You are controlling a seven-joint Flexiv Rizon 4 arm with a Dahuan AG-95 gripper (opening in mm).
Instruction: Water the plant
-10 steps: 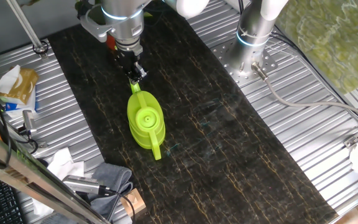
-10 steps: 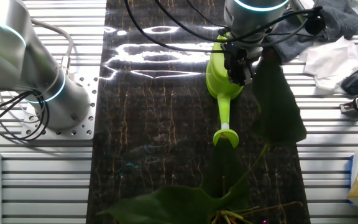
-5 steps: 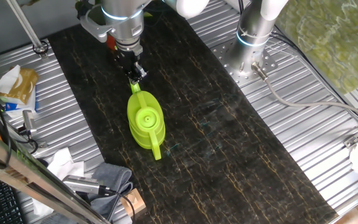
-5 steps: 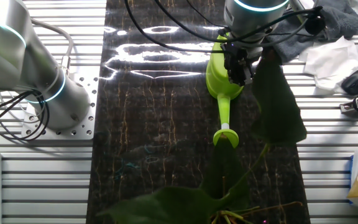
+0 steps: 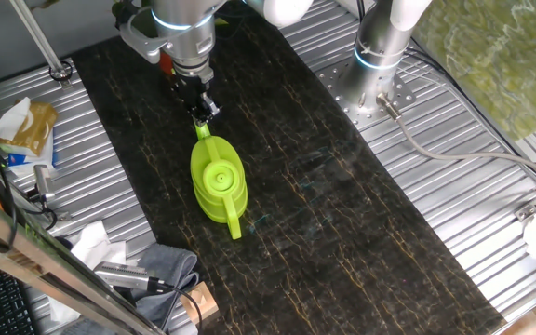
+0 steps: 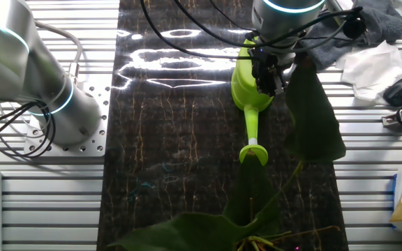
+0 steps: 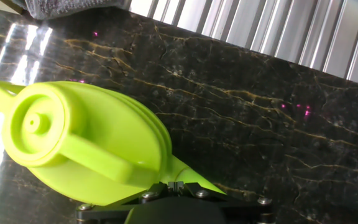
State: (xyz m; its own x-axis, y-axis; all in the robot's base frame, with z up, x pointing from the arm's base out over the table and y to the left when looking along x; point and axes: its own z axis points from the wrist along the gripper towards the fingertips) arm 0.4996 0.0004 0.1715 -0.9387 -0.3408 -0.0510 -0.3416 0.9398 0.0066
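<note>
The lime-green watering can stands on the dark marble-pattern mat, spout toward the far edge. My gripper is at the can's spout side, shut and clear of its handle. In the other fixed view the gripper sits over the can, whose spout points at the plant's broad dark leaves in the foreground. The plant's pot is out of view. The hand view shows the can just ahead of my closed gripper.
A second arm's base stands on the ribbed metal table beside the mat, and also shows in the other fixed view. A grey cloth, white tissues, tools and a yellow packet lie along one side.
</note>
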